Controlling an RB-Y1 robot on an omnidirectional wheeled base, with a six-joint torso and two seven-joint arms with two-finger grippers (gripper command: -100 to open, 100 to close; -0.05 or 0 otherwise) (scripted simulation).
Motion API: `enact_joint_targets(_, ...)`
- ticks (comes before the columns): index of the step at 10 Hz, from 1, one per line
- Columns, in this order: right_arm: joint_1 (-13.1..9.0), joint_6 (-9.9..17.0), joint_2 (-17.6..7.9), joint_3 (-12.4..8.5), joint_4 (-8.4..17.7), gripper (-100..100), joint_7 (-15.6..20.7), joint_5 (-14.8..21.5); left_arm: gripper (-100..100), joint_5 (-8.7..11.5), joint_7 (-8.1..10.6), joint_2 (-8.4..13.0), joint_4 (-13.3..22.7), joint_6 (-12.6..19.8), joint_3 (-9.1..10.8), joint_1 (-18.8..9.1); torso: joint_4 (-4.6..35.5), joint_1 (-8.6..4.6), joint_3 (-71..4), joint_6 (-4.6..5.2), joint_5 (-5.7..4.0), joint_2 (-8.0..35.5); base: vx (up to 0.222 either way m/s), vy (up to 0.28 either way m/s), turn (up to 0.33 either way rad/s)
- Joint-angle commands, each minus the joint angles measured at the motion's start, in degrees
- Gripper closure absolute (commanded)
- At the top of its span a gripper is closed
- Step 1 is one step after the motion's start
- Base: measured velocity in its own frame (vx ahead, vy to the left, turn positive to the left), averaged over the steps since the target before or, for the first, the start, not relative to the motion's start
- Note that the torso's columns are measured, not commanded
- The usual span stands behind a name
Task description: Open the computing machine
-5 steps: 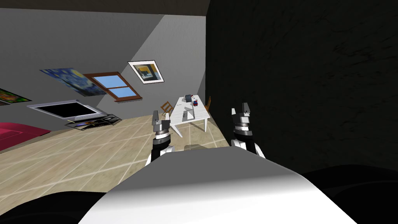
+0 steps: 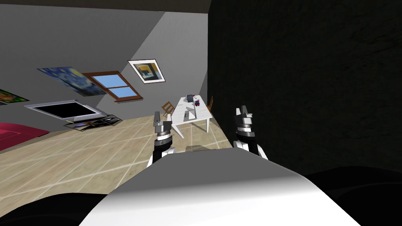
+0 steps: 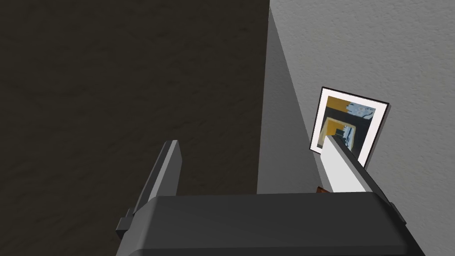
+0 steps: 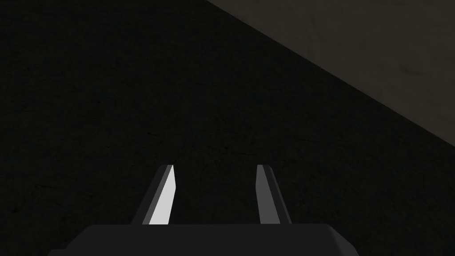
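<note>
**Approach to the table.** Our left gripper (image 2: 160, 119) and right gripper (image 2: 244, 112) hung side by side, each released, with fingers parted and nothing between them. The computing machine (image 2: 190, 114), seemingly a grey laptop, lay on the white table (image 2: 178, 113), well apart from both grippers, across the tiled floor (image 2: 98, 157).

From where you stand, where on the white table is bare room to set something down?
Bare: on the white table, the strip between the grey laptop and the edge toward the dark wall. Crowded: the far end, with a grey box and a red and blue toy.
</note>
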Motion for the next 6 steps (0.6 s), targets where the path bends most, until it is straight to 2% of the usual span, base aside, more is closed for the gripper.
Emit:
enact_joint_targets(1, 0.0, 0.0, 0.0, 0.0, 0.0, 0, 0.0, 0.0, 0, 0.0, 0.0, 0.0, 0.0, 0.0, 0.0, 0.0, 4.2, 0.0, -8.4, 0.0, 0.0, 4.2, 0.0, 0.0, 0.0)
enact_joint_targets(4, 0.0, 0.0, 0.0, 0.0, 0.0, 0, 0.0, 0.0, 0, 0.0, 0.0, 0.0, 0.0, 0.0, 0.0, 0.0, 16.9, 0.0, -33.8, 0.0, 0.0, 16.9, 0.0, 0.0, 0.0)
enact_joint_targets(5, 0.0, 0.0, 0.0, 0.0, 0.0, 0, 0.0, 0.0, -100, -0.2, -0.23, 2.0, 0.0, 1.3, 0.26, -0.2, 21.1, 0.0, -42.3, 0.0, 0.0, 21.2, 0.03, -0.027, 0.001)
enact_joint_targets(6, 0.0, 0.0, 0.0, 0.0, 0.0, 0, 0.0, 0.0, -100, -0.4, -0.37, 2.8, 0.0, 2.1, 0.42, -0.3, 23.0, -0.07, -46.3, 0.0, -0.01, 23.0, 0.058, -0.044, 0.005)
